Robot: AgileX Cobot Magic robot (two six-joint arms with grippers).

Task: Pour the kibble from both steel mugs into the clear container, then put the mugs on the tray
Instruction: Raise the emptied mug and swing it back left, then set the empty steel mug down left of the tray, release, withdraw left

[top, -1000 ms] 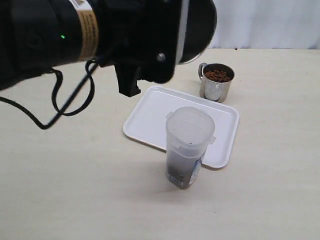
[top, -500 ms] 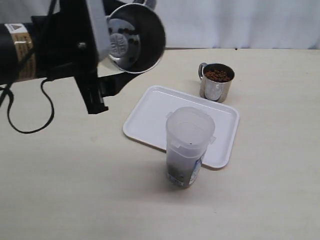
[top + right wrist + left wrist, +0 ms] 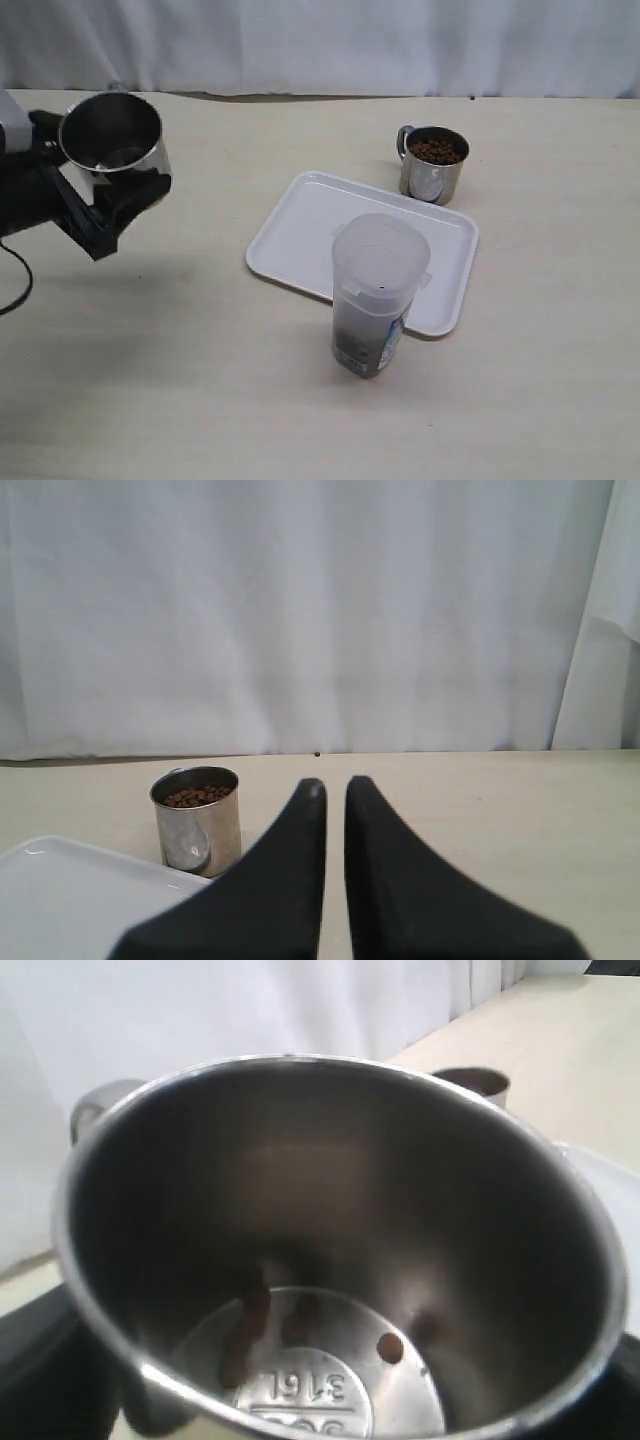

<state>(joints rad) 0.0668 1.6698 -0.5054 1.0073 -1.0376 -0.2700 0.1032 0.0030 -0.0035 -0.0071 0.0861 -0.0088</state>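
Steel mug (image 3: pixel 110 138), shiny, cylindrical, nearly empty, in the grip of the left hand (image 3: pixel 118 198); right hand (image 3: pixel 335 792) closed on nothing.

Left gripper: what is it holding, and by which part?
The left gripper clasps the shiny cylindrical stainless-steel mug by its lower body, not the handle. The right gripper holds nothing.
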